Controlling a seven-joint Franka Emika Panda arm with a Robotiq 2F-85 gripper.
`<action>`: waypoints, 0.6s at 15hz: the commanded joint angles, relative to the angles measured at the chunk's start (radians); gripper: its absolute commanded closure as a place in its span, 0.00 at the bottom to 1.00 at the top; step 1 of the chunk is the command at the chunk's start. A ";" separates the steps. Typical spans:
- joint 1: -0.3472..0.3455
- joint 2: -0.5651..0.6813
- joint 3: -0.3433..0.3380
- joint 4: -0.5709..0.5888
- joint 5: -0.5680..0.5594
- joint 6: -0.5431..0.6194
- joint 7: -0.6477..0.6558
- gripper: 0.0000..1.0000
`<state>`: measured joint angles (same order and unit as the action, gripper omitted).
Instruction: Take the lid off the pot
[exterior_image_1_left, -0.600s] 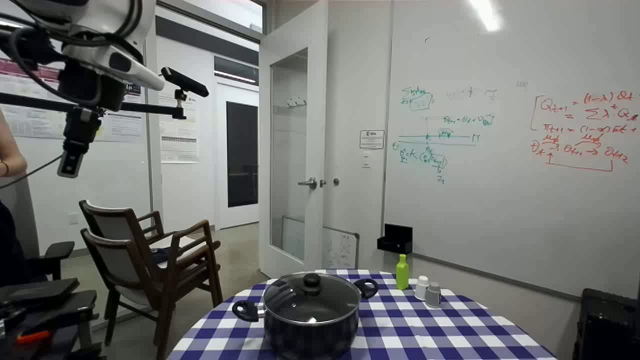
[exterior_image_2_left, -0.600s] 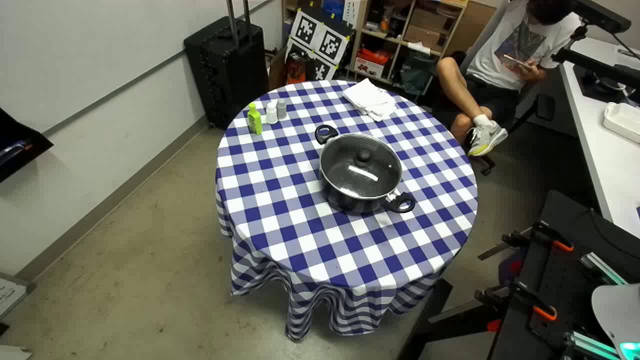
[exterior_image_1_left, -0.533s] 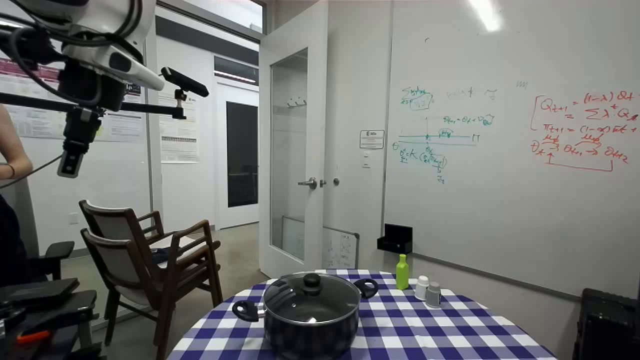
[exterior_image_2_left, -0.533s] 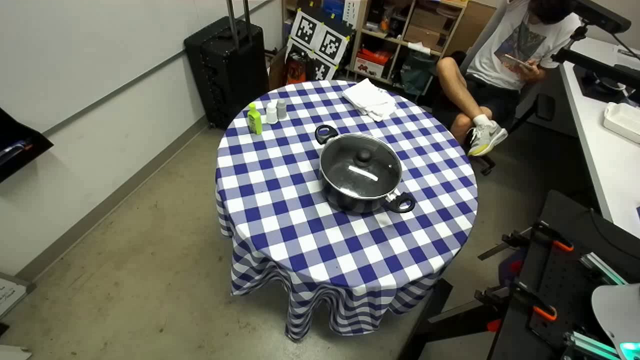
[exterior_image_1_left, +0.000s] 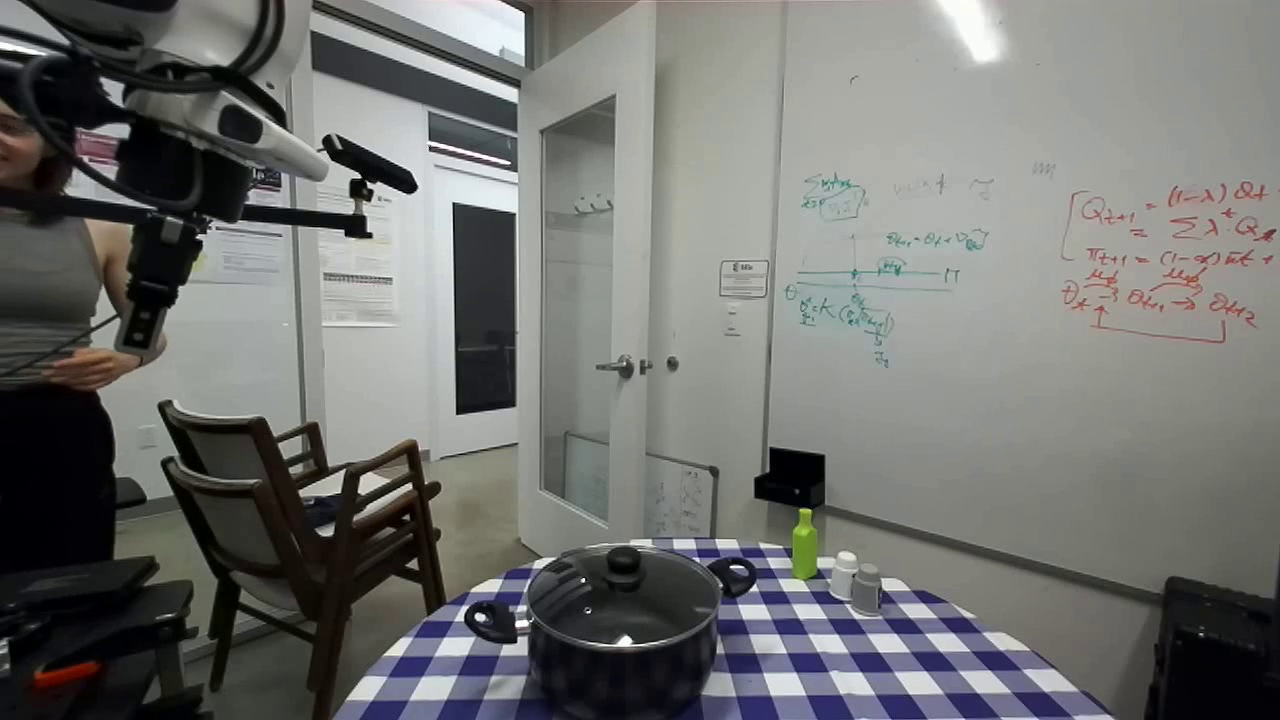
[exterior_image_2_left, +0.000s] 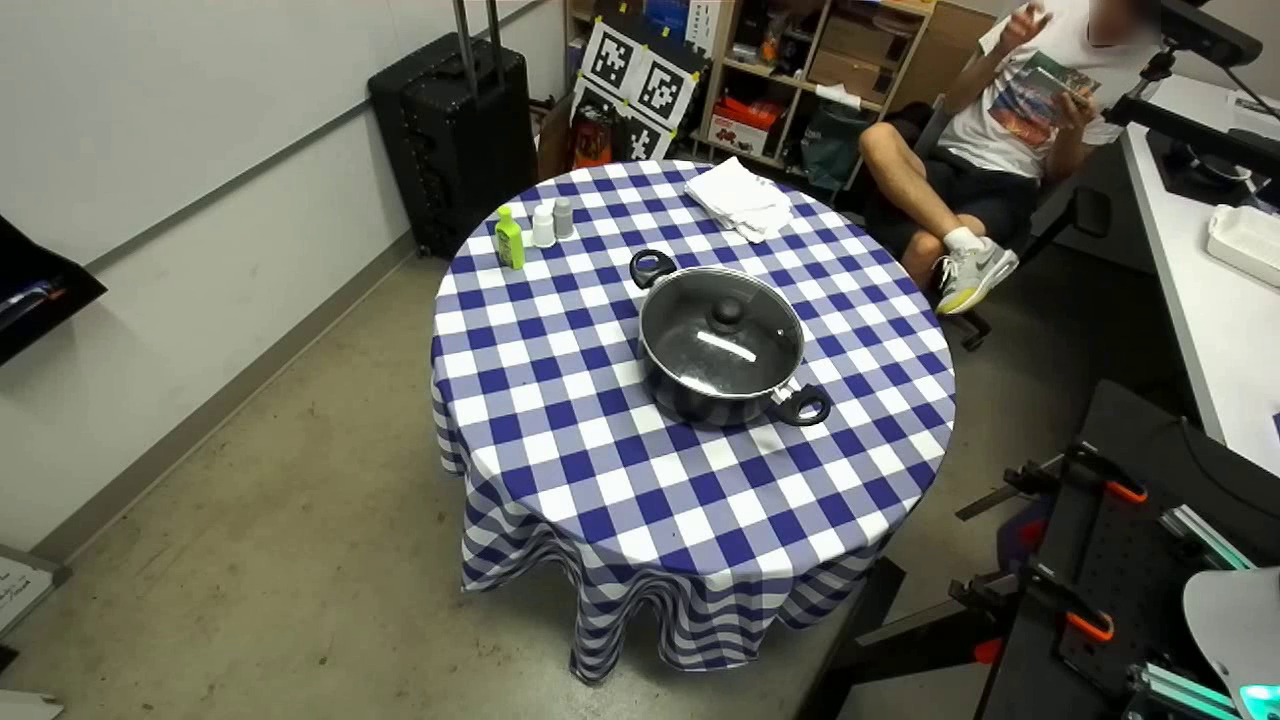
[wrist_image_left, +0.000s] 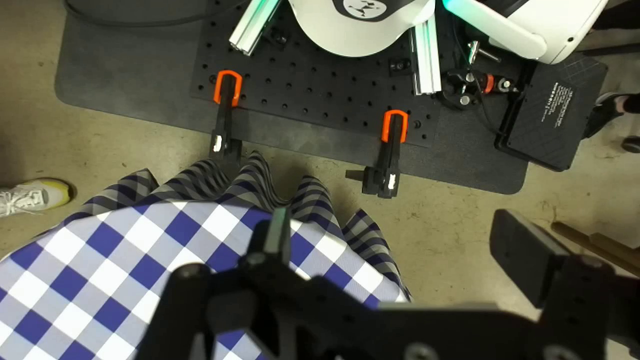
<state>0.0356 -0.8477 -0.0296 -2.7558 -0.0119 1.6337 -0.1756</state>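
Observation:
The dark pot (exterior_image_1_left: 622, 678) stands upright on the checked tablecloth in both exterior views, with a black handle on each side (exterior_image_2_left: 690, 405). The clear glass lid (exterior_image_1_left: 650, 610) with its metal rim and dark knob lies flat on the pot, covering it; it also shows in an exterior view from above (exterior_image_2_left: 690, 340). My gripper (exterior_image_1_left: 142, 328) hangs high at the upper left, well away from the pot. In the wrist view the gripper (wrist_image_left: 400, 245) has its fingers wide apart with nothing between them. The pot and lid are out of the wrist view.
A green bottle (exterior_image_2_left: 509, 240), a white shaker (exterior_image_2_left: 543, 227) and a grey shaker (exterior_image_2_left: 563, 219) stand near the table (exterior_image_2_left: 650, 480) edge. A white cloth (exterior_image_2_left: 740, 200) lies at the far edge. A seated person (exterior_image_2_left: 1030, 120) and a standing person (exterior_image_1_left: 50, 330) are nearby.
The arm, gripper, pot and lid have not visibly moved. The standing person has come further into view behind the arm. The seated person has raised a hand and shifted.

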 joint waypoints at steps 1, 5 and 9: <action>0.006 0.000 -0.005 0.002 -0.003 -0.003 0.004 0.00; 0.006 0.000 -0.005 0.002 -0.003 -0.003 0.004 0.00; -0.014 0.069 -0.022 0.014 -0.082 0.035 -0.037 0.00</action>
<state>0.0300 -0.8368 -0.0311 -2.7558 -0.0368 1.6354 -0.1757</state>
